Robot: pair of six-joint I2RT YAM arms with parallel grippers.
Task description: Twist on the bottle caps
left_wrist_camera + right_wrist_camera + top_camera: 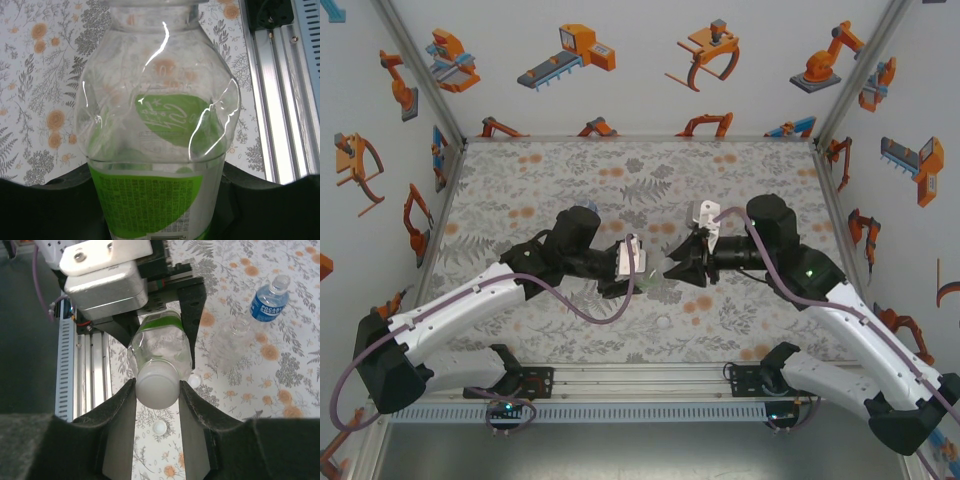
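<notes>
Right end effector: nearest the lens in the right wrist view. Its two dark fingers are drawn narrow and press against either side of the white cap.
White cap: sits on the neck of the green-labelled bottle, squarely between the right fingertips and touching both.
Green-labelled bottle: held on its side in the air above the worktop, with its neck pointing at the right end effector. The top view shows it between the two arms.
Left end effector: clamped on the bottle's body at the green label, one black finger on each flank. In the left wrist view the clear shoulder of the bottle rises out of its grip.
Loose caps: two lie on the worktop beneath the held bottle. One shows between the right fingers, the other just beside the right-hand finger.
Blue-labelled bottle: on the worktop, well apart from both end effectors, with no cap on its neck.
Colourless bottle: on the worktop near the blue-labelled one, its open mouth showing.
</notes>
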